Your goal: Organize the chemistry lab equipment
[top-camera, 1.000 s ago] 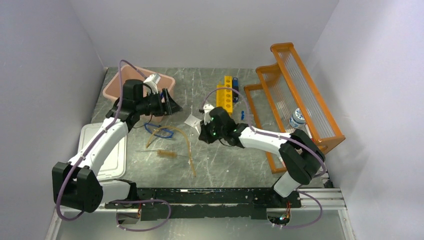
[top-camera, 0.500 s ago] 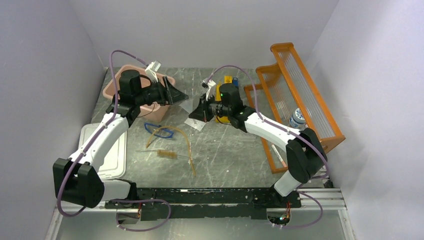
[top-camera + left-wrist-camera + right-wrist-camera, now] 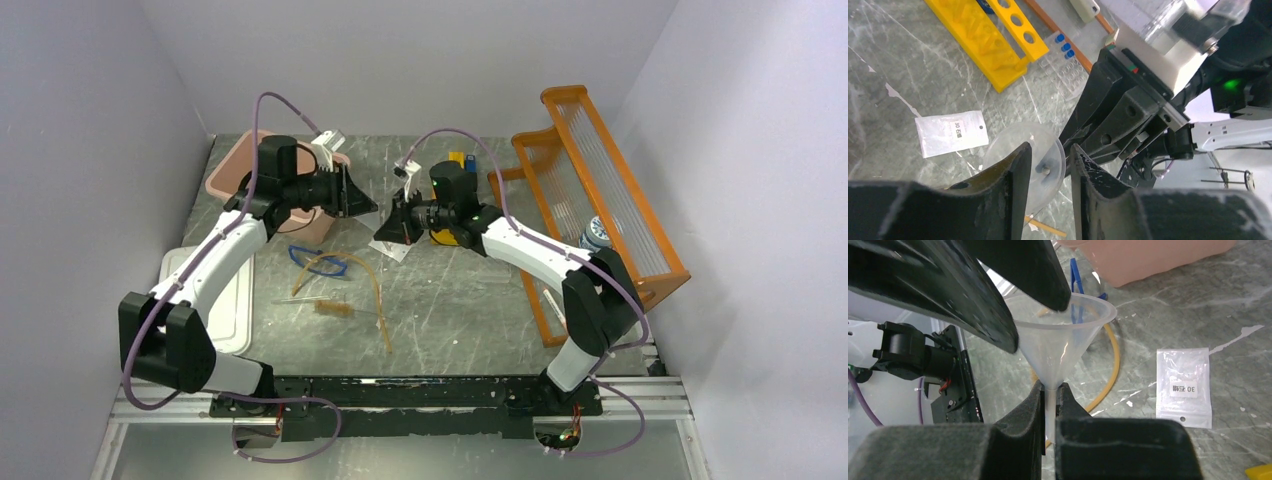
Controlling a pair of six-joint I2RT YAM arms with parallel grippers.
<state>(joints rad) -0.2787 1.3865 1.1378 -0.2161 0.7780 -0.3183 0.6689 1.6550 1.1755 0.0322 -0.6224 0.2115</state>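
**Funnel, clear plastic: held off the table between both grippers**

**Item.** The funnel [image 3: 1063, 337] is at mid-frame in the overhead view, above the table. Its mouth is turned to the left arm and its stem to the right arm.

**Far left.** White lid [image 3: 225, 322] and pink tub [image 3: 232, 170]. I judge the tub to be the likely destination, which would explain a leftward pass.

**Left gripper** [image 3: 1048, 152]. The fingers are apart and set either side of the funnel's rim. From the right wrist view, one seems to sit at the mouth and the other outside the wall. I cannot confirm contact.

**Centre, on the table.** Goggles [image 3: 320, 263], amber tubing [image 3: 375, 285], brush [image 3: 330, 308] and white packet [image 3: 1183, 385], all lying loose and not yet put away.

**Right gripper** [image 3: 1049, 390]. The fingers are clamped on the narrow stem. I take it this grip was chosen to leave the wide cone free for the other arm.

**Upper right.** Yellow rack [image 3: 998, 50], with the orange rack [image 3: 565, 97] beyond it.

**Not made out.**
- Overhead, the funnel is almost invisible against the grey table.
- The lower stem is buried between the right pads.
- The arms screen much of the tub's interior.
- I cannot locate any scissors.
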